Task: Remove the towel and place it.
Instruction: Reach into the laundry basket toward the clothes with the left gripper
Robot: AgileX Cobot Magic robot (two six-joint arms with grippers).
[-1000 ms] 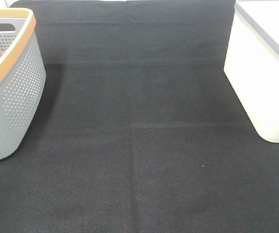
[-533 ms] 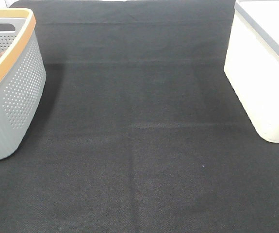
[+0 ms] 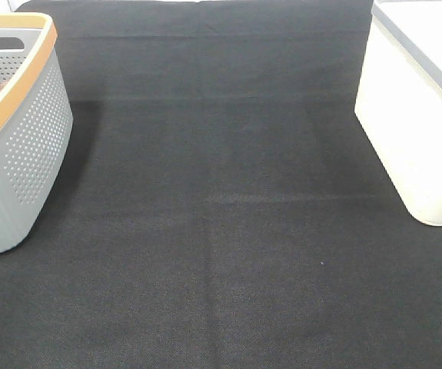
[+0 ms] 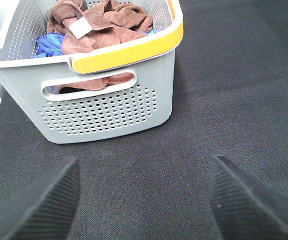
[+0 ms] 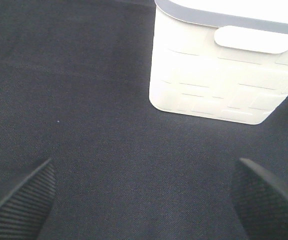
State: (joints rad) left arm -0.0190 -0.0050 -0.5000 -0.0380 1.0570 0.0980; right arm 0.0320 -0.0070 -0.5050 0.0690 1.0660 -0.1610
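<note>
While the towel (image 4: pixel 118 30) sits in the basket (image 4: pixel 108 117), left gripper (image 4: pixel 142 182) and right gripper (image 5: pixel 144 187) gape empty; reaching in looks next.

Left gripper (image 4: pixel 142 167): jaws partly open, nothing held between them. Right gripper (image 5: pixel 145 167): jaws spread wide, empty. Both angled forward and downward.

The tabletop (image 3: pixel 221 254) is black and woven in texture, with faint crease lines crossing it. Two containers stand directly on it, well apart — a grey perforated basket (image 3: pixel 28 146) with an orange rim at the left, a white bin (image 3: pixel 413 138) with a grey rim at the right.
</note>
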